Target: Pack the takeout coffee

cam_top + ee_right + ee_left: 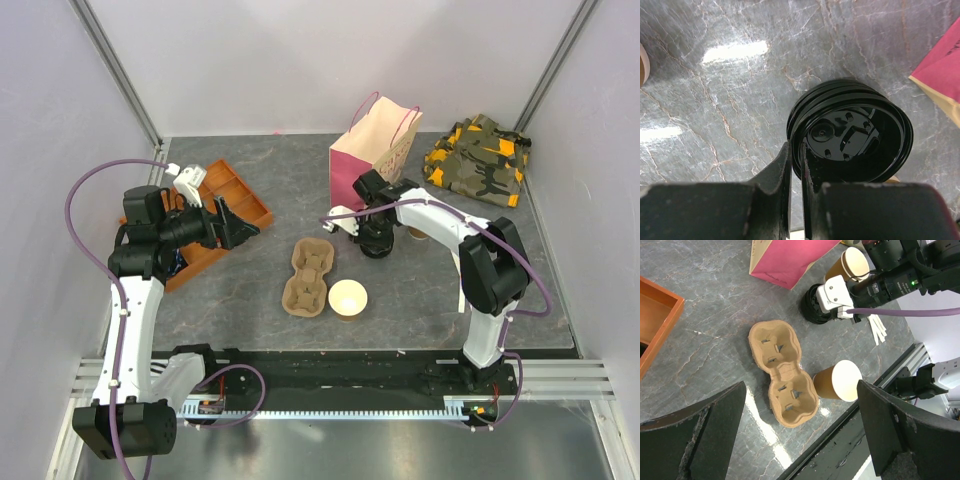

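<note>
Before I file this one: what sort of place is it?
Most likely a robot test cell staged as a takeout-coffee packing station: plain white walls and an aluminium rail frame a table holding a pulp cup carrier, a lidless paper cup, black lids and a pink paper bag.

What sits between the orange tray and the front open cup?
A cardboard two-cup carrier, both wells empty, lies between the orange tray and that cup, close beside the cup. The top view shows it best.
</note>
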### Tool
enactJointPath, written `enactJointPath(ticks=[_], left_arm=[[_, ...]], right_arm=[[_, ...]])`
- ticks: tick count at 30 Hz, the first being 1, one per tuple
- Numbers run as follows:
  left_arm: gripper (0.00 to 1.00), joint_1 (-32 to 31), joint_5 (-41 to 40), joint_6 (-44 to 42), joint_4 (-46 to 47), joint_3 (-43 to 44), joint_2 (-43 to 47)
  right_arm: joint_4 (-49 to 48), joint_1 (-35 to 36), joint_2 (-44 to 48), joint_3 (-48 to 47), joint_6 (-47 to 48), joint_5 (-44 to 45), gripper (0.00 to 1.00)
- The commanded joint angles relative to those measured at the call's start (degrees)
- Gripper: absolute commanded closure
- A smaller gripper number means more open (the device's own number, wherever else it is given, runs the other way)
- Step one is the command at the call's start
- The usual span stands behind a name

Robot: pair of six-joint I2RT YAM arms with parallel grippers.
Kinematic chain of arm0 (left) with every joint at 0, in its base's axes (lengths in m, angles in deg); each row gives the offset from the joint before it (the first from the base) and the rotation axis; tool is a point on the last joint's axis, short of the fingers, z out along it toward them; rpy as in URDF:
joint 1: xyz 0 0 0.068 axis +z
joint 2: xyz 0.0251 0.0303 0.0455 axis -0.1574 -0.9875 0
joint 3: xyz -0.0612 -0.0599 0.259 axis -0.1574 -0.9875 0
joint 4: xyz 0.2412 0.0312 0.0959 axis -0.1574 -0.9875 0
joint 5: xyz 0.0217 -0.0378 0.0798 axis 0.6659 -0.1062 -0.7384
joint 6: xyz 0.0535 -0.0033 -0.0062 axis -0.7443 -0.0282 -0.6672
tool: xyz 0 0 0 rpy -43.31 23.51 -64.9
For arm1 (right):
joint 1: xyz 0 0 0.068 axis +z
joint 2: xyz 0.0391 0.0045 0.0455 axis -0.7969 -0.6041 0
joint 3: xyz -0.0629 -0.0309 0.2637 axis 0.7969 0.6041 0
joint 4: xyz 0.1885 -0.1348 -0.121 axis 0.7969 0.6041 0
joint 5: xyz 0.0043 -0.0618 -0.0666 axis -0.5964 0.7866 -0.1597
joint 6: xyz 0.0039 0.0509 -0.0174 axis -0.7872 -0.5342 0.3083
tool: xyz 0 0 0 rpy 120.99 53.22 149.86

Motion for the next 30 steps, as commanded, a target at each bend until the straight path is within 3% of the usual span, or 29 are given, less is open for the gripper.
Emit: enactJointPath(ticks=[1, 12, 17, 18, 24, 30], left_arm=[[0.0, -0.03, 2.15, 1.29, 1.56, -0.3, 0.12], [0.0, -2.05, 1.63, 1.99, 2.35, -1.79, -1.2], [0.01, -7.12, -0.57, 10.05, 7.7, -6.26, -3.03], [0.08, -7.93, -1.27, 11.47, 9.97, -6.88, -3.74], [0.28, -14.79, -3.65, 18.33, 17.37, -7.51, -12.07], [0.33, -21.03, -0.58, 24.75, 28.7, -6.72, -21.4]], right_arm=[[0.68, 0.01, 1.88, -3.1, -0.71, -1.38, 1.0], [0.94, -1.14, 2.41, -3.9, -2.83, -2.88, 1.0], [-2.57, -1.22, 5.74, -0.91, -2.04, -4.2, 1.0], [-3.62, -1.31, 6.19, 0.05, -1.77, -4.28, 1.0], [-8.36, -1.22, 10.23, 6.55, 1.65, -5.25, 1.0], [-10.66, -1.14, 12.43, 11.04, 4.82, -6.31, 1.0]])
